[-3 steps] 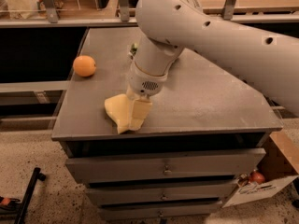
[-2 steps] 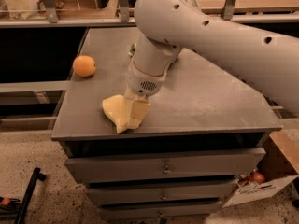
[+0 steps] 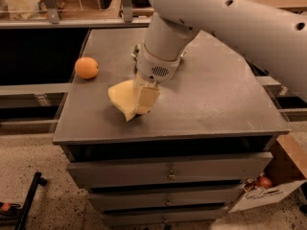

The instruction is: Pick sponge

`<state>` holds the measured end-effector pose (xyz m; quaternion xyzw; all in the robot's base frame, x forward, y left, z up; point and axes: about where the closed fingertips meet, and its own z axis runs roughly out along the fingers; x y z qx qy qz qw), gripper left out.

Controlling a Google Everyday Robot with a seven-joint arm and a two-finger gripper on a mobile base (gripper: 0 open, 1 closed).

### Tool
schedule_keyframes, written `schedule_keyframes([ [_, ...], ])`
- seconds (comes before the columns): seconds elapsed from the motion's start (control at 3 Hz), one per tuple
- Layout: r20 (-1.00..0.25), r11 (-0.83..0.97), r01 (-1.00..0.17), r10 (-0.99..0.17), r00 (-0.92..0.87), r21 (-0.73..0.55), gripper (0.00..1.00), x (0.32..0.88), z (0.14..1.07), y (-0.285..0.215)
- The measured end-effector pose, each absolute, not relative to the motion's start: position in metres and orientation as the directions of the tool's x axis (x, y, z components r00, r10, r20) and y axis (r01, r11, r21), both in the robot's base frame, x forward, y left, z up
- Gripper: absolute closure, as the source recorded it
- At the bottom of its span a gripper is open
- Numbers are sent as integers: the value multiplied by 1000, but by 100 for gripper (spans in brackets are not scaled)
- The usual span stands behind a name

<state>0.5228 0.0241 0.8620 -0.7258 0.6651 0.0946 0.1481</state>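
While you scan from the front, note the drawers (image 3: 168, 176) under the top are all closed, and a cardboard box (image 3: 268, 195) sits on the floor at near right; neither matters to the pick. On the grey table (image 3: 216, 104), the sponge (image 3: 121, 95) is near the near-left part of the top, a little back from the front edge. It is tipped, with one corner pointing down toward the near edge, not lying flat. The gripper (image 3: 142, 102) is right on it, coming straight down from above. One pale blocky finger (image 3: 148, 96) lies against the sponge's near-right face and the other is hidden behind the foam. Judging by that contact and the tipped pose, the hand is closed narrow on the sponge, pinching it across its thickness. The top-down approach makes sense: the foam is thick and soft, so a squeeze from the sides gives hold without pushing it along the surface. You're at grasp-done, lift-next, by my read. The low corner looks to be touching or just above the table, I can't tell which. Lift straight up, because soft foam can slip out if the pinch is only on one edge. Farther back and left, the orange fruit (image 3: 87, 67) sits well apart from the sponge, close to the left edge, out of the way. The white wrist (image 3: 158, 61) and the big arm (image 3: 230, 18) come in from the far right, covering the middle of the top. Beyond that, the far shelving has grey metal supports and some items on it.
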Motion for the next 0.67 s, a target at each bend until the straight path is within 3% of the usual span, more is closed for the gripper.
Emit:
schedule_keyframes([
  [0.67, -340, -42, -989, -936, 89, -141, 100, 535, 888, 13],
])
